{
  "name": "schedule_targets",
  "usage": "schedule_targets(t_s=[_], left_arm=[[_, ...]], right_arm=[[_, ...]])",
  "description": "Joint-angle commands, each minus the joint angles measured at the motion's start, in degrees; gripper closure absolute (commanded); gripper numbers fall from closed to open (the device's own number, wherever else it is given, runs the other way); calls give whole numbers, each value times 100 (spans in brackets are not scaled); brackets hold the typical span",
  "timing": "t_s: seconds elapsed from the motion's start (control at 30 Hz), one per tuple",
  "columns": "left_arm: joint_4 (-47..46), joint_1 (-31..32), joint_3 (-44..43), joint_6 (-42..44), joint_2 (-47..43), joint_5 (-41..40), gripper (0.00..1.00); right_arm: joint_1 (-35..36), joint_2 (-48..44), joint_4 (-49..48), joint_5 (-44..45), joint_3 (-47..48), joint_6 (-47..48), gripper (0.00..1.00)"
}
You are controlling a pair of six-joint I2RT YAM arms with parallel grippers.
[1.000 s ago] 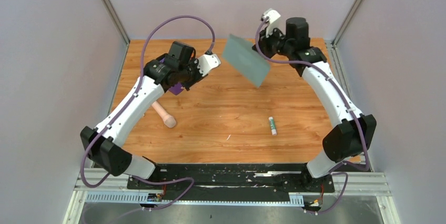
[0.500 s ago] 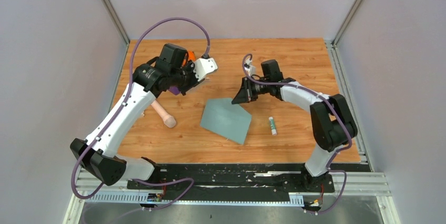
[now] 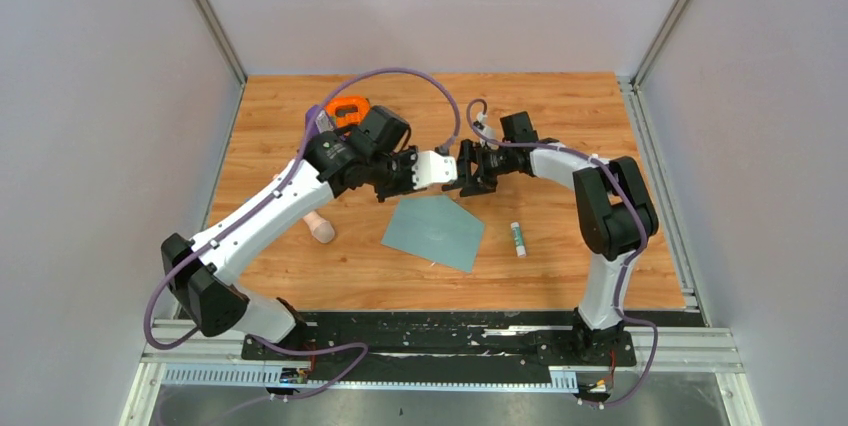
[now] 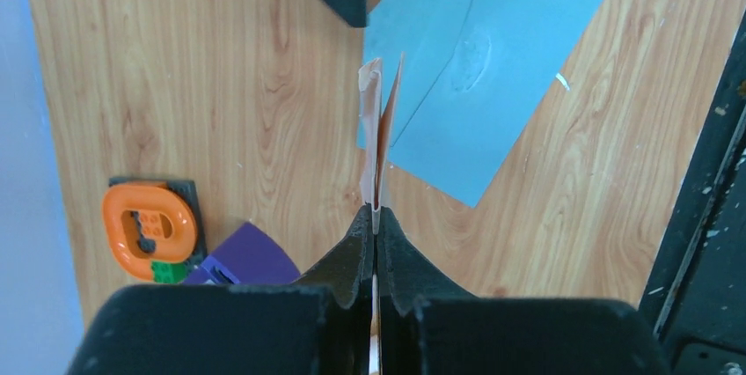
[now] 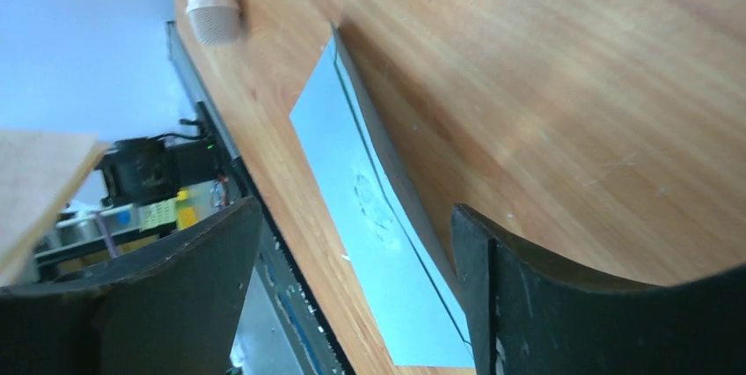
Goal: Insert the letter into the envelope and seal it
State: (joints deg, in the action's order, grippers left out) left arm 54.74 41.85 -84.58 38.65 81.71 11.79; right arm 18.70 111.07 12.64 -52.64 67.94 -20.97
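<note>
On the left of the wooden table (image 3: 560, 116) lies a pink cylinder (image 3: 320, 229), with an orange tool (image 3: 348, 109) farther back. The left gripper (image 4: 376, 212) reaches to the middle and is clamped on the letter (image 4: 378, 137), which it holds edge-up in the air above the far edge of the envelope (image 3: 435, 231). The envelope lies flat mid-table; whether its flap is open I cannot tell. Just to the right, the right gripper (image 5: 352, 208) faces the left one with its jaws spread wide and nothing between them. A glue stick (image 3: 518, 239) lies right of the envelope. The letter is not yet inside, so insertion and sealing are both left to do.
</note>
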Motion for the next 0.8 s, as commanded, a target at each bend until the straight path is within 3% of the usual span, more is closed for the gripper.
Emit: schedule_targets(t_s=[0.0, 0.1, 0.2, 0.4, 0.53, 0.6, 0.63, 0.67, 0.77], left_arm=[[-215, 711, 98, 715, 105, -872, 100], [-331, 1174, 125, 1032, 248, -1568, 100], [-535, 1656, 143, 1246, 338, -2644, 100], [-856, 2056, 103, 1926, 337, -4620, 100], [-2039, 2074, 1200, 3546, -572, -5100, 100], [-3268, 2077, 2075, 5415, -1251, -4982, 100], [-3703, 2076, 2691, 5930, -1486, -4825, 100], [-4493, 2075, 2986, 6779, -1962, -4308, 100], [-5458, 2078, 3855, 7911, -2629, -2659, 100]], right_arm=[[-108, -499, 1044, 1000, 640, 562, 17], [-256, -1026, 1194, 1065, 705, 362, 9], [-256, -1423, 1192, 539, 663, 15, 6], [-193, -2151, 1206, 379, 654, -549, 0], [-98, -2636, 1153, 542, 842, -539, 0], [-58, -2821, 1069, 386, 853, -541, 0], [-35, -2936, 986, 318, 806, -550, 0], [-2, -3066, 892, 276, 731, -541, 0], [118, -3487, 568, 149, 445, -530, 0]])
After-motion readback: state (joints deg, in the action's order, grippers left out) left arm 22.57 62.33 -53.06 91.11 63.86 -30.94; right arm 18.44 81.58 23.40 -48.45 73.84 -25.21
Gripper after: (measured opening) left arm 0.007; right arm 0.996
